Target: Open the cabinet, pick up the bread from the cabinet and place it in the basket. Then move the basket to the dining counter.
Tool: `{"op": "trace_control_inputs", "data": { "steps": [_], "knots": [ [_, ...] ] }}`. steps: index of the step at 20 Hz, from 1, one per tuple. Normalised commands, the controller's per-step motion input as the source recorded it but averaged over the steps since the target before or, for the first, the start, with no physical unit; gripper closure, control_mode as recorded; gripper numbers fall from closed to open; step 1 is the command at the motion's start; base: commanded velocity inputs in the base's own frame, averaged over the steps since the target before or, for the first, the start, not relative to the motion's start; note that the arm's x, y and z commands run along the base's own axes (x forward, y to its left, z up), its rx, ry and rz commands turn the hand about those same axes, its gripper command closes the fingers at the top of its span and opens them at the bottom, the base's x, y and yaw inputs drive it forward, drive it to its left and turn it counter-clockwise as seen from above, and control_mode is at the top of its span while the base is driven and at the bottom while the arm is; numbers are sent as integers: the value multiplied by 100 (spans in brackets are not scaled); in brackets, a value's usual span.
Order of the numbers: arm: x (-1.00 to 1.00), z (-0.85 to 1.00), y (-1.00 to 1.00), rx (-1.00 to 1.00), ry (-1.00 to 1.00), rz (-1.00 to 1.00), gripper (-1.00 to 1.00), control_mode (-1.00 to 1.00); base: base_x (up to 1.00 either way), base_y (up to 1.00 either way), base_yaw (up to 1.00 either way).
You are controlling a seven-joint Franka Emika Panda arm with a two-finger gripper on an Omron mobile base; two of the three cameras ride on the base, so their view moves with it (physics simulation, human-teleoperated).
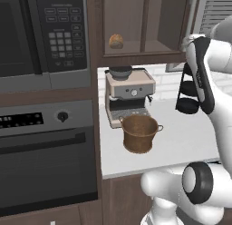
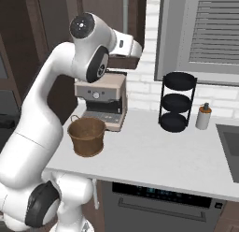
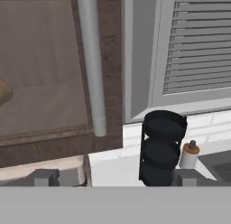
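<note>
The dark brown wooden wall cabinet (image 1: 145,26) with glass-panelled doors hangs above the counter, doors shut; its long vertical grey bar handle (image 3: 91,65) runs down the door's right edge and, in the hand view, stands just ahead of the gripper and a little left of centre. The small round golden-brown bread bun (image 1: 116,41) sits on the cabinet shelf behind the left glass panel, near that panel's left side; in the hand view just a sliver of it shows at the left edge. The white arm's two-finger gripper (image 3: 114,177) is raised to the height of the cabinet's lower rail, jaws spread wide with nothing between them; the two dark fingertips (image 3: 45,177) show at the bottom of the hand view, well apart. The round copper-toned basket (image 1: 140,133) with two small loop handles stands upright on the narrow white counter (image 1: 181,142), just in front of the beige-and-silver coffee machine (image 1: 129,95), with nothing visible inside it. To the right on the same counter stands a black three-tier round rack (image 2: 176,101), and beside it a small white bottle with a brown cap (image 2: 203,116), both against the white brick wall under the grey slatted window blind (image 2: 214,30). Left of the cabinet are a black microwave (image 1: 43,36) and, below it, a black oven (image 1: 45,160).
</note>
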Motion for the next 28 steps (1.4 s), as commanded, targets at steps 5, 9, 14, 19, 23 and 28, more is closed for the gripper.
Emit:
{"op": "trace_control_inputs", "data": {
  "steps": [5, 9, 14, 19, 23, 28],
  "knots": [
    [47, 54, -10, 0, 1, -1, -100, -100, 0, 0, 0],
    [50, 4, 9, 0, 3, 12, -100, -100, 0, 0, 0],
    [66, 0, 9, 0, 4, 16, -100, -100, 0, 0, 0],
    [44, -6, -31, 0, 0, 1, -100, -100, 0, 0, 0],
    [32, -2, -27, 0, -1, 0, -100, -100, 0, 0, 0],
    [22, -13, 7, 0, -2, 1, -100, -100, 0, 0, 0]
  ]
}}
